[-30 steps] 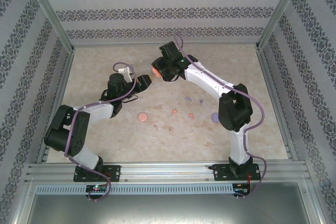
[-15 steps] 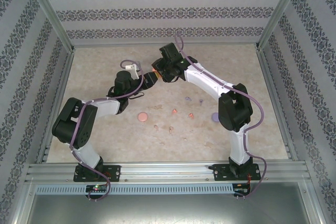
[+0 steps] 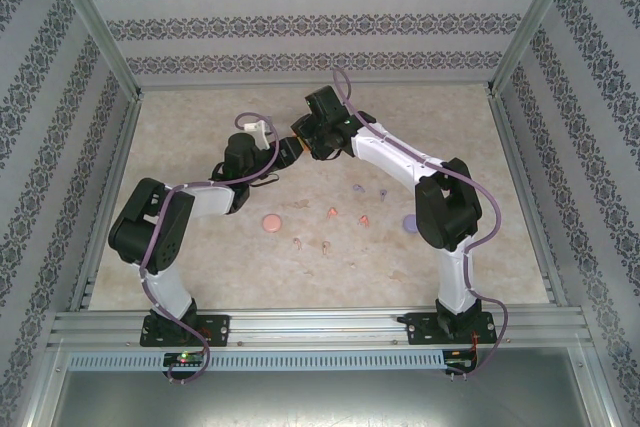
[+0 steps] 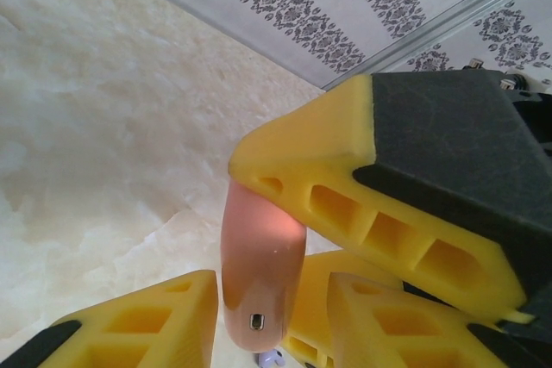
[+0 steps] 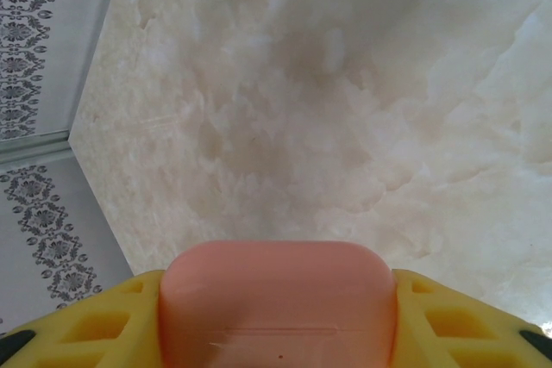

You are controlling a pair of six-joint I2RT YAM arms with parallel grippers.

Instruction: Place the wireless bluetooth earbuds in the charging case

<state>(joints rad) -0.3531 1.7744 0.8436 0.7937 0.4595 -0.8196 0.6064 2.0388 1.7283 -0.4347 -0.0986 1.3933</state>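
The surface (image 3: 500,257) is cream with beige marbling. The walls (image 3: 300,17) are white, banded with dark grey damask. The charging case (image 5: 278,299) is salmon pink. The left tool (image 4: 259,325) and right tool (image 5: 278,338) are yellow and black. The coral-red earbuds (image 3: 331,211), pale pink earbuds (image 3: 297,242) and purple earbuds (image 3: 358,188) are plain.

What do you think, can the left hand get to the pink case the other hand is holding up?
Probably yes. The left hand has its fingers on either side of the pink case that the right hand grips, with nothing between them. Whether they touch it yet, I cannot tell.
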